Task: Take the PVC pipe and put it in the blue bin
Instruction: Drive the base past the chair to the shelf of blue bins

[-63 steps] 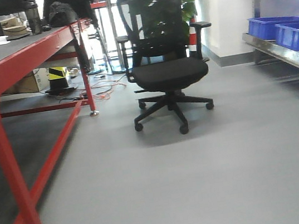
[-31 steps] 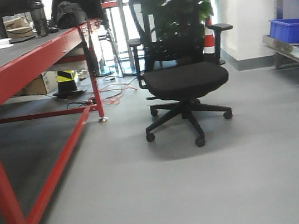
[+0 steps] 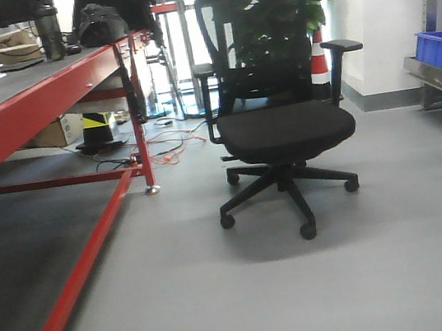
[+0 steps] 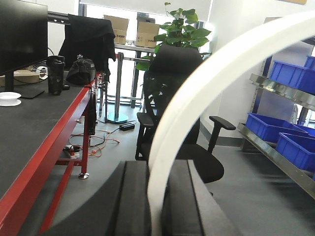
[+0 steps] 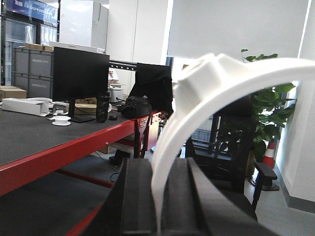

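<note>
In left claw (image 4: 157, 169), white curved band (image 4: 189, 91) pinched, in right claw (image 5: 156, 167), tabbed PVC pipe (image 5: 192, 93) pinched, black office chair (image 3: 286, 126) beside red worktop (image 3: 2, 92)

Workshop/lab w/ an office corner, not a home. A long red steel-frame bench (image 3: 66, 76) w/ a dark tabletop stands on a bare grey floor (image 3: 371, 276); a metal shelf rack (image 4: 275, 87) along the wall carries rows of blue bins (image 4: 268, 127). Grey stacking crates (image 5: 24, 61) and cardboard boxes (image 4: 147, 32) sit at the back, w/ a striped traffic cone (image 3: 319, 63) and loose cables (image 3: 164, 145) on the floor under the bench. Office bits are mixed in: black mesh swivel chair (image 3: 281, 123), monitor (image 4: 22, 42) on the tabletop, potted plant (image 4: 182, 29) behind the chair.
</note>
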You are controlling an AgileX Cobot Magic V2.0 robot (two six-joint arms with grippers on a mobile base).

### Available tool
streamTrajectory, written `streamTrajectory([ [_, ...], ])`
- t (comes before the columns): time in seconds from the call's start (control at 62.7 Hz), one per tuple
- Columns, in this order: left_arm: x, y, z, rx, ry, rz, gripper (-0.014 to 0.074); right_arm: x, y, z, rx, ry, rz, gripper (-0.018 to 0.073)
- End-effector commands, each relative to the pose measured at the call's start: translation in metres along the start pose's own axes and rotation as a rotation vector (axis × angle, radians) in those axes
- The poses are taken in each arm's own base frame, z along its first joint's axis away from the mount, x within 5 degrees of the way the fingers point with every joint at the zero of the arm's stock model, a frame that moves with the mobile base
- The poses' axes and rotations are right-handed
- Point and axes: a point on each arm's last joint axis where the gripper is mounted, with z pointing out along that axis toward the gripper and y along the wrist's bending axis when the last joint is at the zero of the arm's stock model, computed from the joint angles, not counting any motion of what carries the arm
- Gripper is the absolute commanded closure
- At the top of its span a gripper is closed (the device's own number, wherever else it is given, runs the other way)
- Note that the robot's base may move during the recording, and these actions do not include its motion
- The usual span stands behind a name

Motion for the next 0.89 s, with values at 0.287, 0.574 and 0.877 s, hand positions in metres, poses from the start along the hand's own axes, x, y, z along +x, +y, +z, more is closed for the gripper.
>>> streamTrajectory([
  [0.287, -0.0022, 0.0006, -0.0013, -0.004, -0.025, -0.009, 0.0707, -0.001, 0.0011, -0.001, -0.013, -0.016, -0.009, 0.0724],
  [0.574, -0.0022, 0.0006, -0.0013, -0.004, -0.025, -0.009, 0.0707, -0.001, 0.0011, -0.001, -0.013, -0.016, -0.009, 0.0724],
  [0.877, -0.0022, 0.0006, -0.0013, -0.004, -0.025, -0.009, 0.0707, -0.001, 0.0011, -0.001, -0.013, -0.016, -0.009, 0.0724],
])
